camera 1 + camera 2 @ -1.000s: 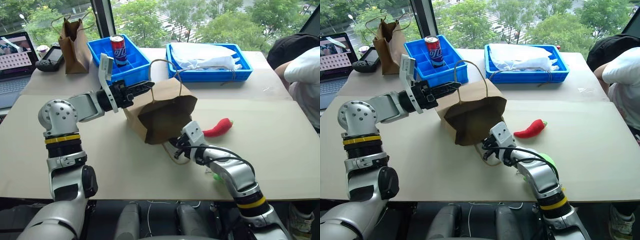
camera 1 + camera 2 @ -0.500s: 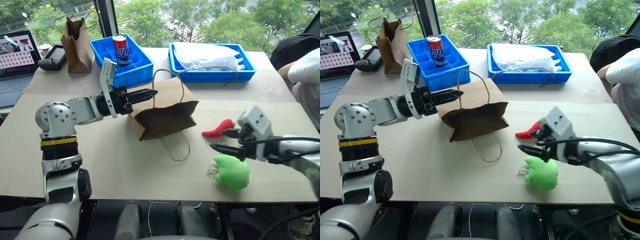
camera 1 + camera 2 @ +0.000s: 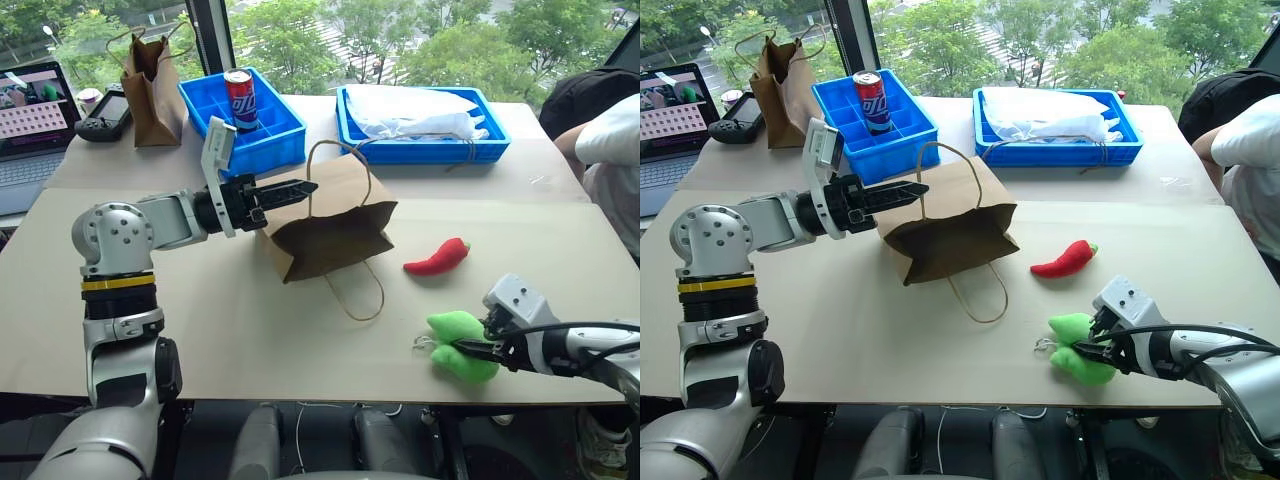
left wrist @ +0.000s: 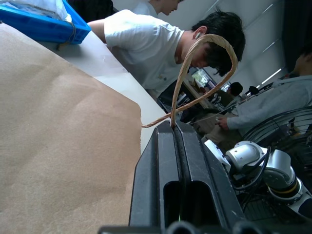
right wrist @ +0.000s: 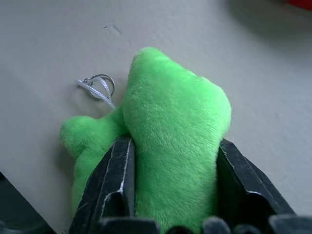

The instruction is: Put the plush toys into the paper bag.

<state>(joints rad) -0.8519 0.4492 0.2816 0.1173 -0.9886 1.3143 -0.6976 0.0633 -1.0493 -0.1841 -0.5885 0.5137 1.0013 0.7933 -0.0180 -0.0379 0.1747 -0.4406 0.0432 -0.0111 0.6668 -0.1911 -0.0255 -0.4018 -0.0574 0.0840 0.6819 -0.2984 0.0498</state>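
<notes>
Green fuzzy plush toy, lower right, squeezed between right gripper fingers; left gripper pinches bag handle.

The wide brown kraft paper bag lies mid-table; the red chili-shaped plush toy is right of it, the rounded green plush toy nearer, by the front edge.

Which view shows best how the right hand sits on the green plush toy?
The right wrist view: the green plush toy sits squeezed between both fingers. The eye views show the right hand at the toy on the table, contact less clear.
</notes>
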